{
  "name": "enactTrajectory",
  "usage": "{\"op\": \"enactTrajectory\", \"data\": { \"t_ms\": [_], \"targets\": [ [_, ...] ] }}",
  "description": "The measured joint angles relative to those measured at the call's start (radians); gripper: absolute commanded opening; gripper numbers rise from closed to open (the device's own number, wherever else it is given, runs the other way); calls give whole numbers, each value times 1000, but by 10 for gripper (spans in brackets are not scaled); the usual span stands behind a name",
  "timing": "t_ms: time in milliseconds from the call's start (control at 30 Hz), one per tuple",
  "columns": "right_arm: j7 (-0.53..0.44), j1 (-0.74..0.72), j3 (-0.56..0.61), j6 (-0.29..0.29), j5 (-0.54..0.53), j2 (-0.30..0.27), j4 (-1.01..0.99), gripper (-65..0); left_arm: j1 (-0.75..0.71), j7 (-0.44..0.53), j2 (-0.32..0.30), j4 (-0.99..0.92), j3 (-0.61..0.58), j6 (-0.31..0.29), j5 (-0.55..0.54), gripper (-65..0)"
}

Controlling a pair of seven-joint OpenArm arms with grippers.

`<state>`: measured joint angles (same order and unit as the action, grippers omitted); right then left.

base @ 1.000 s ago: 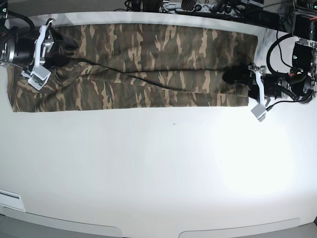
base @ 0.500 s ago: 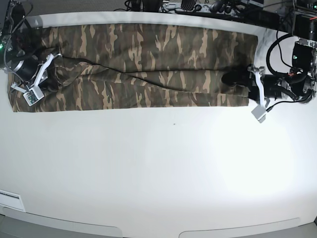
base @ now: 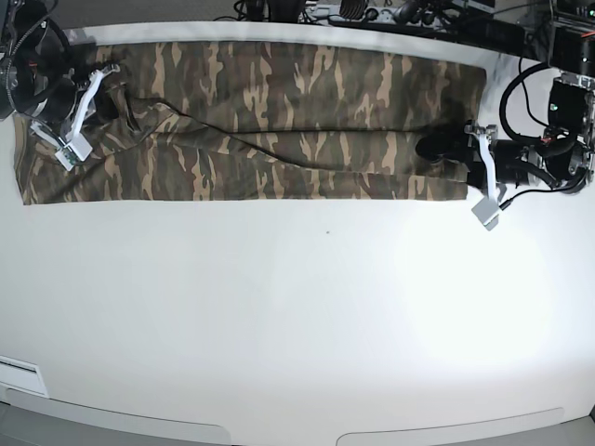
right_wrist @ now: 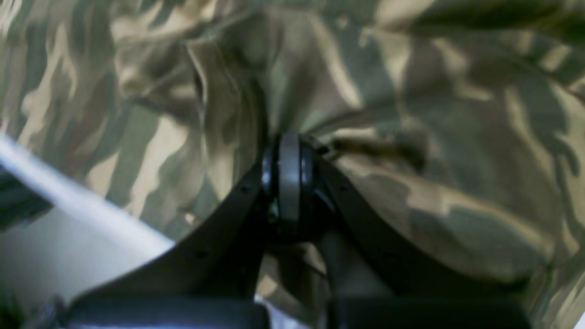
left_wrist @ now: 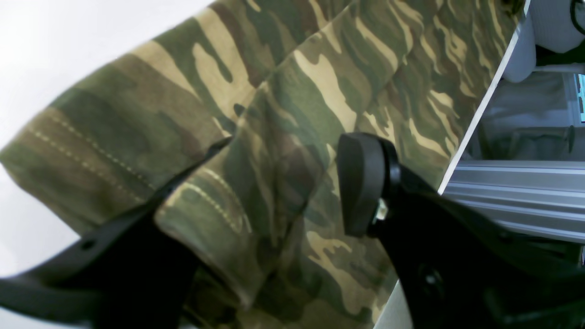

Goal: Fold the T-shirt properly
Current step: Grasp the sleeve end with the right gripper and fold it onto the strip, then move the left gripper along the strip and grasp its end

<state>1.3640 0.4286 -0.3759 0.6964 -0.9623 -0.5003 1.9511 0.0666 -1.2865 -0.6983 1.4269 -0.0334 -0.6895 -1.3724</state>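
The camouflage T-shirt lies as a long band along the far side of the white table, with a lengthwise fold over it. My left gripper is at the shirt's right end. In the left wrist view the left gripper is open, with a stitched hem fold of the T-shirt lying between the jaws and over the lower finger. My right gripper is at the shirt's left end. In the right wrist view the right gripper is shut, and the T-shirt wrinkles at its tip.
Cables and equipment line the table's far edge. A black box with cables stands at the right behind the left arm. The table's far edge runs just beside the left gripper. A white strip lies at the front left.
My right gripper moved down and shut on the shirt's left end. The left arm has not moved.
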Motion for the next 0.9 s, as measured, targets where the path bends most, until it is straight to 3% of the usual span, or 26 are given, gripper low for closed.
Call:
{"op": "enactTrajectory", "data": {
  "t_ms": [300,367,467,533,800,833,900],
  "targets": [
    [-21,23,-48,0,-7,-17,90,-650,3,12,0,0,0,0,0,-307],
    [-88,26,-82,2,4,-16,108,-650,3,12,0,0,0,0,0,-307],
    [-242,22,-131,-89,119,-14,115,-650,9,11,0,0,0,0,1,-307],
    [-277,23,-137,-125,186,-16,104,-650,22,13,0,-1,0,0,0,-307],
    [-283,28,-130,-26,180,39,10,-650,117,0,-1,-1,113,15,-13,-314],
    [-283,28,-130,-26,180,41,9,-650,124,-27,-2,0,126,15,-58,-363],
    [-283,25,-131,-26,180,39,9,-650,124,-101,-1,2,133,0,-107,-569]
  ]
}}
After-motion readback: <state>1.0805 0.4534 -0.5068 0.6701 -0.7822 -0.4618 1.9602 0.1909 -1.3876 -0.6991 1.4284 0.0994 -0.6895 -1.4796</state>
